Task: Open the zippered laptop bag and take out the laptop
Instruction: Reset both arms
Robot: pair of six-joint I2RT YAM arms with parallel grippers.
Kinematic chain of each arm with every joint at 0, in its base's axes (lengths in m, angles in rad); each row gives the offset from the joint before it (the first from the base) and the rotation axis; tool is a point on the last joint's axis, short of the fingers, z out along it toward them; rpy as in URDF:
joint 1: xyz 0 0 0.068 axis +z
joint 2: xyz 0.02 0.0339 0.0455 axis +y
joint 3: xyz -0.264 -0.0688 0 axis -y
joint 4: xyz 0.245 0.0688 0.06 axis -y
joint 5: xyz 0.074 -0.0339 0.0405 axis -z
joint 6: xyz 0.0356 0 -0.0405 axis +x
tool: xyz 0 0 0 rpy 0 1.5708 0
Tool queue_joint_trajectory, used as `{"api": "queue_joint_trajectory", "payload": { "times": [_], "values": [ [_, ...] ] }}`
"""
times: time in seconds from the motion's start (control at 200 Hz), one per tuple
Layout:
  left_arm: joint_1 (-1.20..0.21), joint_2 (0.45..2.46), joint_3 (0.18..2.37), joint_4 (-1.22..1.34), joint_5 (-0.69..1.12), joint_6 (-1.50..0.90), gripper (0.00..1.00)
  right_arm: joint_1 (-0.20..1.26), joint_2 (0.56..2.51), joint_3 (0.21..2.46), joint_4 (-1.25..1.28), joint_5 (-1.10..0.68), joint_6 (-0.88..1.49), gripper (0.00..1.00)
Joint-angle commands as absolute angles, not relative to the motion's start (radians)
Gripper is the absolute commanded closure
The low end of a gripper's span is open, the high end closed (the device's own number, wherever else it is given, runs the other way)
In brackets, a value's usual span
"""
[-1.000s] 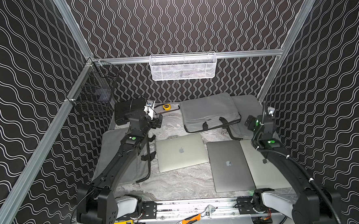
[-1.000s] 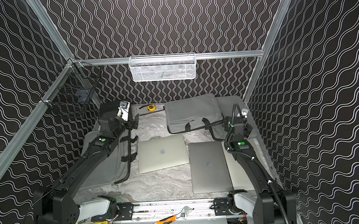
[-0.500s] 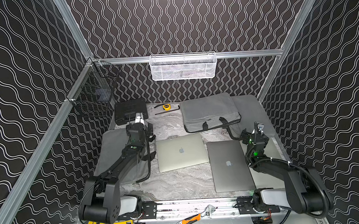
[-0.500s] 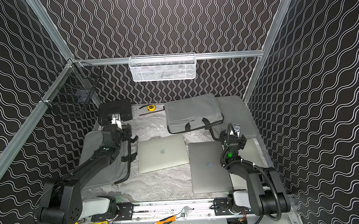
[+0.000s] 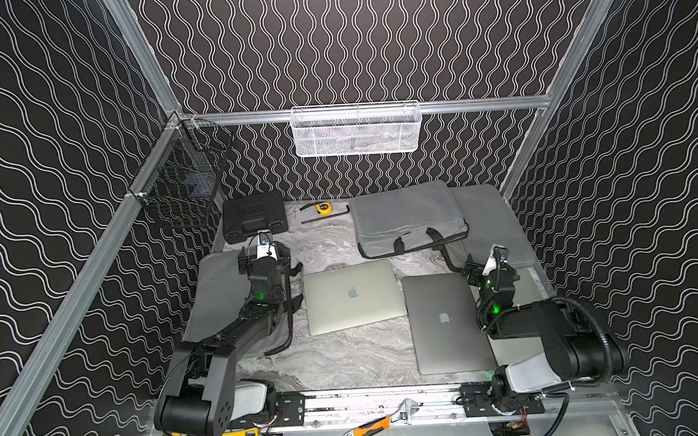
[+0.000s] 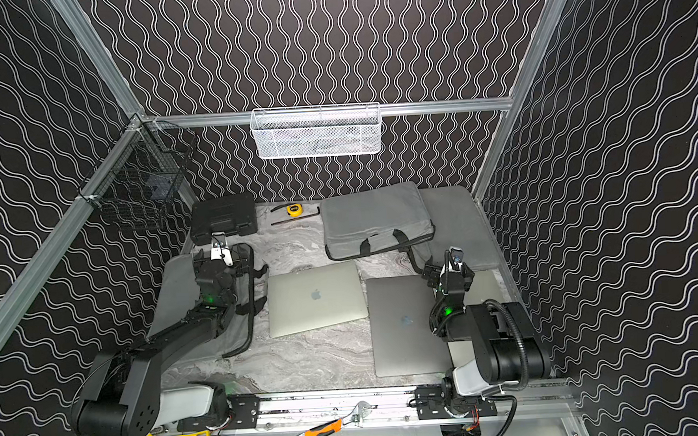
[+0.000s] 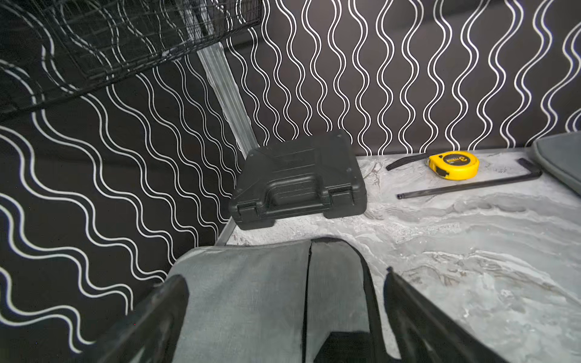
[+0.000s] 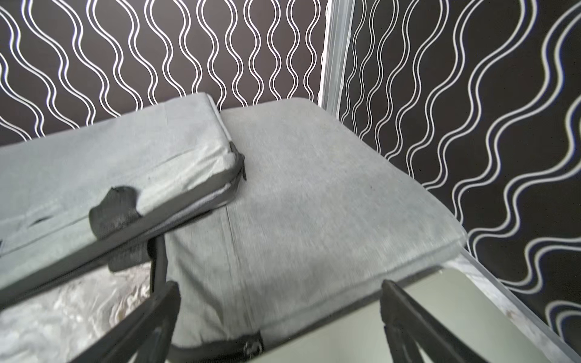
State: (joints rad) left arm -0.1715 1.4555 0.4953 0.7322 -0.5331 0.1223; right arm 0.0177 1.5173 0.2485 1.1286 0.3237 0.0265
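Far bag (image 5: 408,216): soft fabric, zipped, probably limp. Take the zipper pull (image 8: 242,166) at its right corner. Left gripper (image 7: 283,278) and right gripper (image 8: 279,284): jaws spread, holding nothing.

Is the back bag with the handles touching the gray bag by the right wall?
Touching. The right wrist view shows the handled bag lying with its zippered corner on top of the gray bag, with no gap between them.

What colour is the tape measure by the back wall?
The tape measure is yellow; the left wrist view shows it best.
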Motion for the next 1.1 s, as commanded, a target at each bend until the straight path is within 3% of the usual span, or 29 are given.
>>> {"api": "queue_joint_trajectory", "payload": {
  "times": [0.0, 0.095, 0.25, 0.325, 0.42, 0.485, 1.096],
  "values": [
    [-0.171, 1.45, 0.462, 0.747, -0.506, 0.04, 0.01, 0.006, 1.559, 0.239, 1.258, 0.268, 0.012, 0.0],
    [-0.166, 1.469, 0.391, 0.852, -0.501, 0.03, 0.01, 0.005, 1.526, 0.261, 1.15, 0.266, 0.038, 0.0],
    [-0.165, 1.59, 0.308, 1.118, -0.481, 0.051, 0.01, 0.004, 1.543, 0.247, 1.212, 0.269, 0.022, 0.0],
    [-0.165, 1.593, 0.326, 1.054, -0.387, 0.066, 0.01, 0.004, 1.539, 0.251, 1.203, 0.267, 0.027, 0.0],
    [-0.165, 1.698, 0.31, 1.217, -0.369, 0.105, 0.01, 0.005, 1.546, 0.247, 1.222, 0.266, 0.021, 0.0],
    [-0.165, 1.651, 0.326, 1.091, -0.346, 0.077, 0.01, 0.004, 1.543, 0.248, 1.21, 0.266, 0.025, 0.0],
    [-0.163, 1.677, 0.33, 1.135, -0.362, 0.087, 0.01, 0.005, 1.543, 0.247, 1.217, 0.265, 0.023, 0.0]
  ]
}}
